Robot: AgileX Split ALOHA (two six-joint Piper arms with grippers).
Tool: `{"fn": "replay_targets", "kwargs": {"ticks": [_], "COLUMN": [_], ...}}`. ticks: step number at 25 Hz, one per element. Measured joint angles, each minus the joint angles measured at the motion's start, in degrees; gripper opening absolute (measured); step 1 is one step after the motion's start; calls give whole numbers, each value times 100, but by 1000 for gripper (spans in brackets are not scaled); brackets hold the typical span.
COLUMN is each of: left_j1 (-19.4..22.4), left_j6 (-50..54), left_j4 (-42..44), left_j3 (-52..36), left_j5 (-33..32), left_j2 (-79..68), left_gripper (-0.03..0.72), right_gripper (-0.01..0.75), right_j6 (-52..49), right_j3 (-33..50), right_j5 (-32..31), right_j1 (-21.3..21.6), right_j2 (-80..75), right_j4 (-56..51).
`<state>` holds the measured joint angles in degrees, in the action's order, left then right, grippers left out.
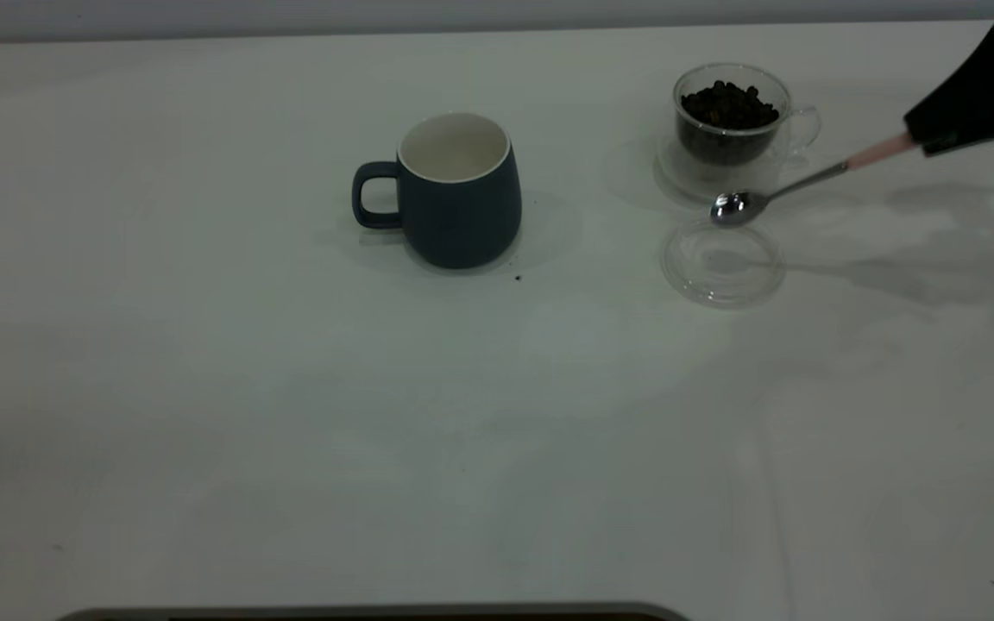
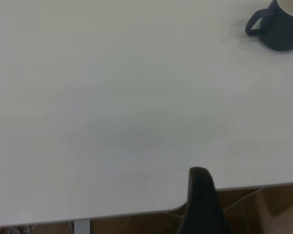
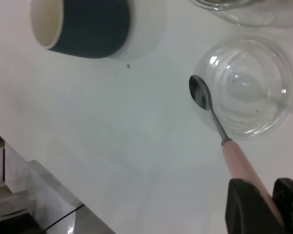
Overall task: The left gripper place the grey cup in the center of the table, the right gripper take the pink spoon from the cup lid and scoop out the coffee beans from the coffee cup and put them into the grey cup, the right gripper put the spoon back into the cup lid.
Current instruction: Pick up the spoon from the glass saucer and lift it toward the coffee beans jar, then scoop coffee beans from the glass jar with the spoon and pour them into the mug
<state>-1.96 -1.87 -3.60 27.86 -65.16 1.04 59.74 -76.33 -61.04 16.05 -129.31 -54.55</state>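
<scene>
- My right gripper [image 3: 263, 204], jaws clamped on the pink-handled metal spoon [image 1: 795, 183], holds it above the clear glass cup lid [image 1: 722, 263].
- Slate-blue grey cup [image 1: 460, 191] stands mid-table.
- Next, I judge: dip into the glass coffee cup [image 1: 732, 114].

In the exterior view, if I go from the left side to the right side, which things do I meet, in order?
grey cup → cup lid → pink spoon → right pincer, shut on the spoon's pink handle. The coffee cup with beans overlaps the lid's span, so it is omitted.
</scene>
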Motion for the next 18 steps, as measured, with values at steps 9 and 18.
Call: {"fn": "replay_targets", "kwargs": {"ticks": [9, 18], "left_j1": [0, 0], "left_j6": [-5, -5], "left_j4": [0, 0], "left_j3": [0, 0], "left_j5": [0, 0], "left_j2": [0, 0], "left_gripper": [565, 565], "right_gripper": [114, 114], "right_j6": [669, 1366], "right_j3": [-9, -9], "right_j5": [311, 1101], "right_j1": [0, 0], "right_j2": [404, 219], "right_j4": [-1134, -1951]}}
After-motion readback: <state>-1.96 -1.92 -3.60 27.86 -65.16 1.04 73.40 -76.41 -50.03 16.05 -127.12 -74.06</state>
